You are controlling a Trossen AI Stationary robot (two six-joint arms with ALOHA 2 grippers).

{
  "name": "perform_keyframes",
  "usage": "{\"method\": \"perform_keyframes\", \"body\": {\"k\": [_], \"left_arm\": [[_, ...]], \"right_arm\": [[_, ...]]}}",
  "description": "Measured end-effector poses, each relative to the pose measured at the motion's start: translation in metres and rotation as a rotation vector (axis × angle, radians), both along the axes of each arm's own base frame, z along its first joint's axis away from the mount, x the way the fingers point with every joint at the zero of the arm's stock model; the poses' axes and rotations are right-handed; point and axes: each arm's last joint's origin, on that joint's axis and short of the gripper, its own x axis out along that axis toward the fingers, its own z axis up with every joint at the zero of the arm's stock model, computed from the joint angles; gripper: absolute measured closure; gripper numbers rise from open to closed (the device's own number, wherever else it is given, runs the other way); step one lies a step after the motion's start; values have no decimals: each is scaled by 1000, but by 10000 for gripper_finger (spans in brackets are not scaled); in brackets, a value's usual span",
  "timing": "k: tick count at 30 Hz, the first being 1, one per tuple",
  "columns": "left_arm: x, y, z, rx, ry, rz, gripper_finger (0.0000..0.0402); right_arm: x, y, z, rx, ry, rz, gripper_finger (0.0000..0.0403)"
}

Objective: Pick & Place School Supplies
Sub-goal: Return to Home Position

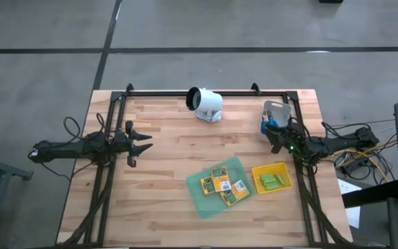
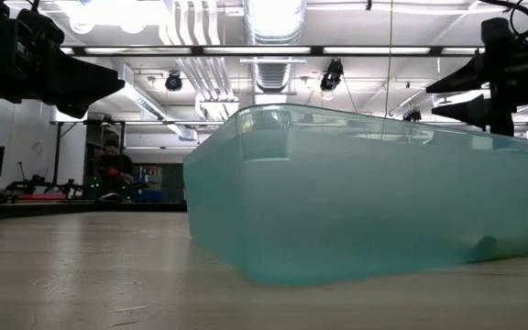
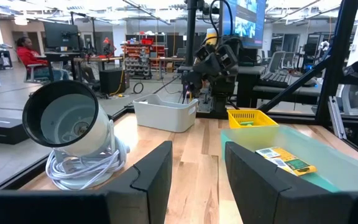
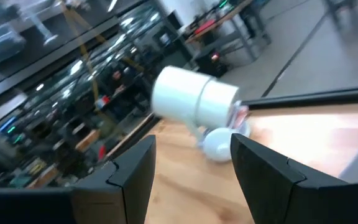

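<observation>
Left end effector [image 1: 146,142] released, arm stretched level — right end effector [image 1: 275,138] released, by grey bin [image 1: 276,108]

Yellow-and-green printed packets [image 1: 221,184], translucent green tray [image 1: 197,200], light-green blocks [image 1: 273,181], yellow tray [image 1: 256,178], pale wood-grain table [image 1: 164,145].

Bright, even indoor light from overhead; no hard shadows.
Ceiling strip lights [image 2: 273,18] blow out in low view; arms [image 2: 35,64] there silhouetted dark; green tray [image 2: 365,192] glows translucent; right wrist view motion-blurred, white lamp [image 4: 194,99] smeared; bench [image 1: 164,200] evenly lit.
</observation>
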Motion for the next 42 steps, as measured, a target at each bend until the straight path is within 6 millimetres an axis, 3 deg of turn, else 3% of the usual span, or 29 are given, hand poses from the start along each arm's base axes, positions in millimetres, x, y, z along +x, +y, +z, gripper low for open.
{"method": "perform_keyframes", "body": {"k": [8,42], "left_arm": [[0,0,0,0,0,0,248],[0,0,0,0,0,-1,248]], "right_arm": [[-6,-4,2,18,-39,-163,199],[-8,-5,10,12,-54,-163,199]]}}
